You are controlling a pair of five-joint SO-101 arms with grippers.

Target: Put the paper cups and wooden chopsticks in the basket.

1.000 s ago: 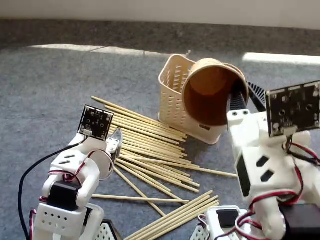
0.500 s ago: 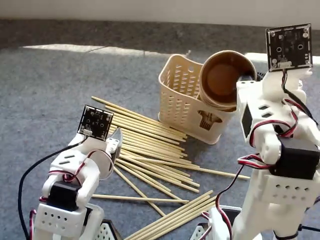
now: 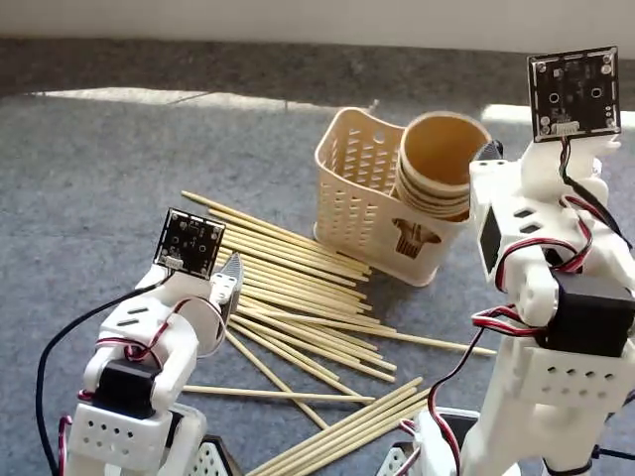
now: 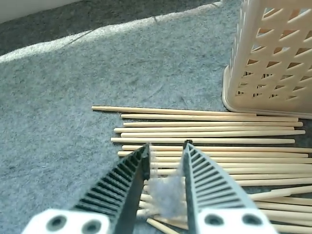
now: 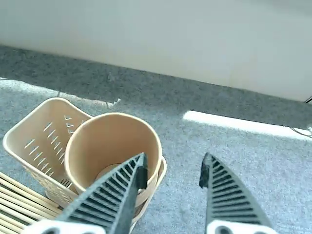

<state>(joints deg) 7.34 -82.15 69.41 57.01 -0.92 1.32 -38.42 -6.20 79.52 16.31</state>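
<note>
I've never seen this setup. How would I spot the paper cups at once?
Look for the cream slotted basket standing on the grey surface, beyond the scattered wooden chopsticks. The paper cups are nested inside it, tilted, mouth showing. They alone are round and tan; around them lie thin sticks.

Grey carpet [image 3: 99, 178] covers the surface, with a pale wall [image 3: 298, 20] behind it.

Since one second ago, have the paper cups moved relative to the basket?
Yes. The paper cups dropped from tipped toward the camera, over the basket, into its right-hand end, mouth now more upward.
</note>
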